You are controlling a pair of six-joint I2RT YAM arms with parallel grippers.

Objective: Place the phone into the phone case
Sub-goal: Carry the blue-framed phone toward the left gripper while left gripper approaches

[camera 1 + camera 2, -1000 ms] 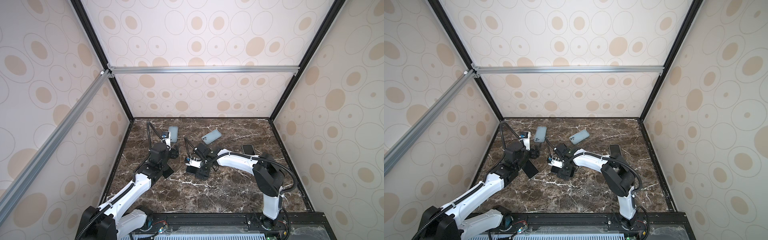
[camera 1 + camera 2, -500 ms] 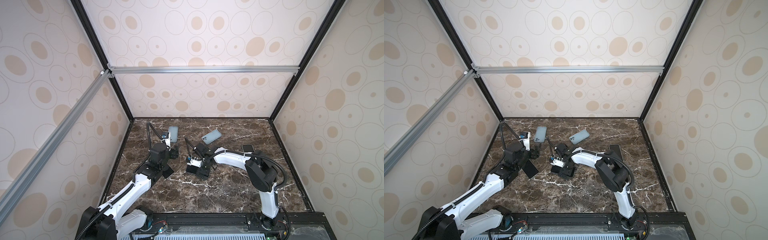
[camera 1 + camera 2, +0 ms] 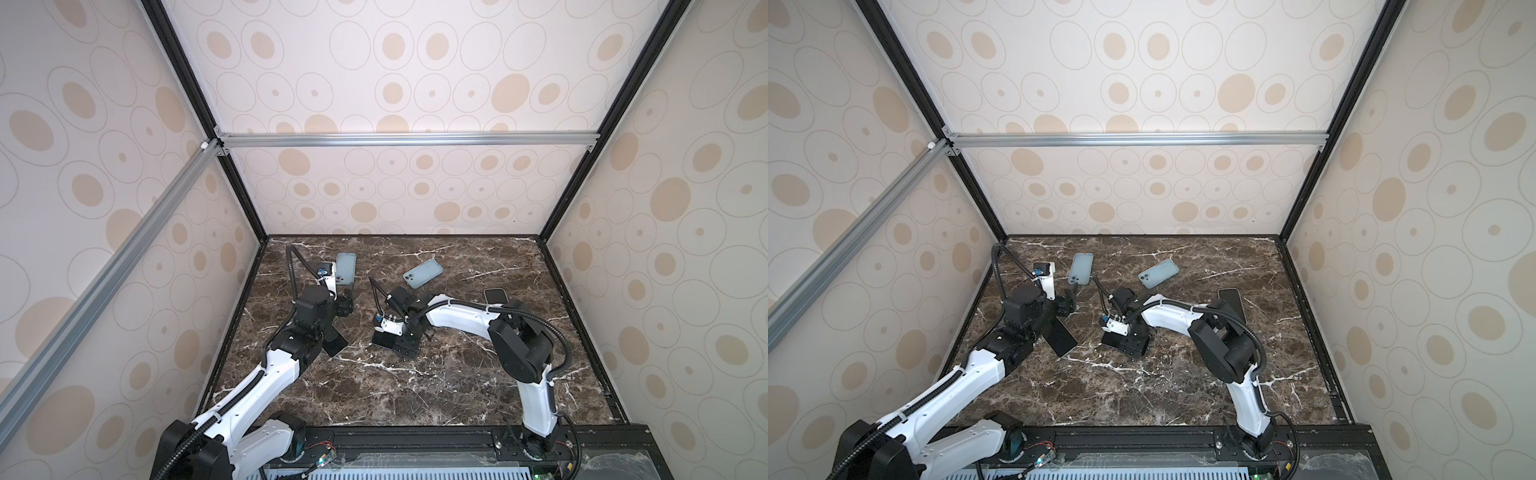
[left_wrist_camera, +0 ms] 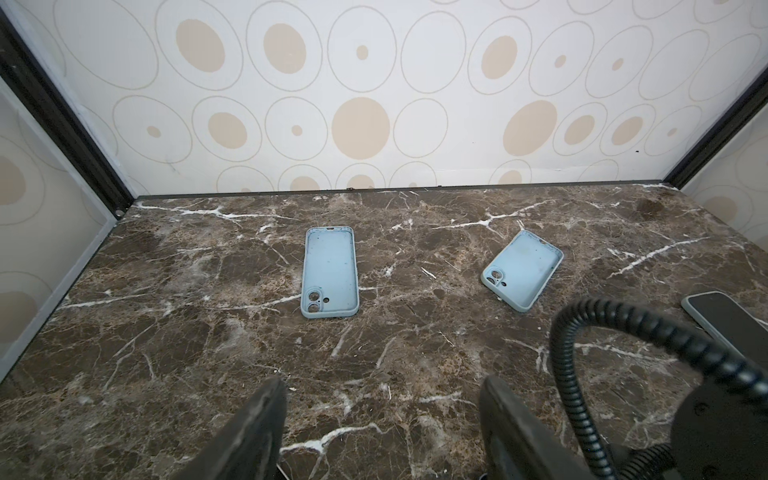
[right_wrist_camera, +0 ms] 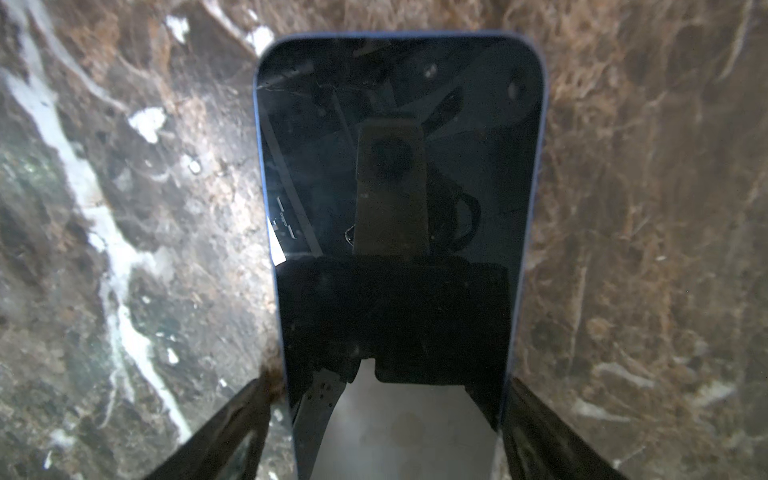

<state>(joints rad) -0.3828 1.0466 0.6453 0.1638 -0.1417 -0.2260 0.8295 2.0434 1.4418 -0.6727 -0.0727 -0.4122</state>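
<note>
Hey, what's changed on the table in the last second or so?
The right arm swung its elbow in toward the middle. The right gripper stayed straddling the dark phone; whether it has gripped it is unclear. The left gripper, open, the blue case near the left arm and the angled blue case stayed put.

Both top views look steeply down from high above the front edge of a walled booth, nearly identical, covering the whole marble tabletop (image 3: 415,395). The left wrist view looks across it from above, facing the back wall (image 4: 415,83) and sharing a blue phone case (image 4: 330,272) with them. The right wrist view, seemingly pointing straight down, hangs very close over a phone (image 5: 395,83).
</note>
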